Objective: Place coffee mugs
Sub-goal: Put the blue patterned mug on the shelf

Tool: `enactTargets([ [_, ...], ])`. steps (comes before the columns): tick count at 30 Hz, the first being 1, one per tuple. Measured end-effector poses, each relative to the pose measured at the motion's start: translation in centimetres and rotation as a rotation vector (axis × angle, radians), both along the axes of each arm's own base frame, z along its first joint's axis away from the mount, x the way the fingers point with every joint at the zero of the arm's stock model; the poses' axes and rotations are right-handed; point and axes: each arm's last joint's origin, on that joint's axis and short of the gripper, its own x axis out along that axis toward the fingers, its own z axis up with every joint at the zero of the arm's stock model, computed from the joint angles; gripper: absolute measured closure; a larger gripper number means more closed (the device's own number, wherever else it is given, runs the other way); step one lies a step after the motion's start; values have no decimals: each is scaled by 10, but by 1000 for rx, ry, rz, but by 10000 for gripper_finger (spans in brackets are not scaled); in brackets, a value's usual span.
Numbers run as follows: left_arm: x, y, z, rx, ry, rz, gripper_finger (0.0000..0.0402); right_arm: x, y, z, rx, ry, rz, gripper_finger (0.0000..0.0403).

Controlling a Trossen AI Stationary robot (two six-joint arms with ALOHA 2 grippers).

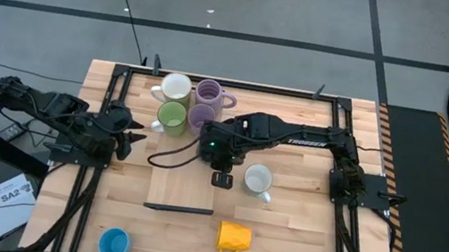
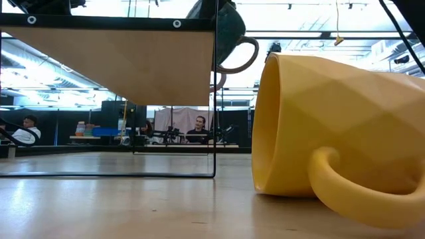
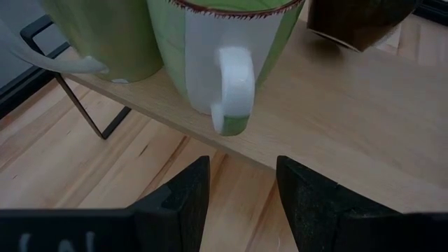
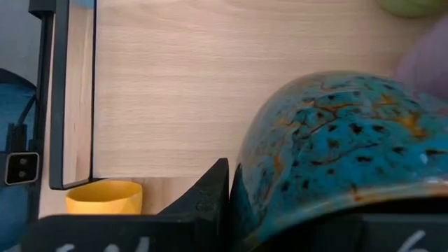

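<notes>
Mugs [image 1: 185, 103] sit clustered on my shelf [image 1: 315, 122]. Right gripper [image 1: 223, 148] at their 4 o'clock clamps a teal mug [image 4: 336, 154] — left gripper [image 3: 241, 199] gapes, empty.

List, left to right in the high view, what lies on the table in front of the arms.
blue mug → yellow mug. The white mug overlaps the yellow mug's span, so it is left out.
</notes>
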Motion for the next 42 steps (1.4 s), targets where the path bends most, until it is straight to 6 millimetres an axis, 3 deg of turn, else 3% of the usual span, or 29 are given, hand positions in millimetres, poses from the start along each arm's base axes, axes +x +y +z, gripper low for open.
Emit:
enactTargets([
  [19,0,0,0,-2,-6,0,230,-1,0,-1,-27,13,50,359],
  [31,15,-9,20,-84,-221,-200,230,-5,-1,-2,-54,38,97,358],
  [42,19,-11,29,-110,-316,-221,230,-14,2,3,-78,78,154,357],
])
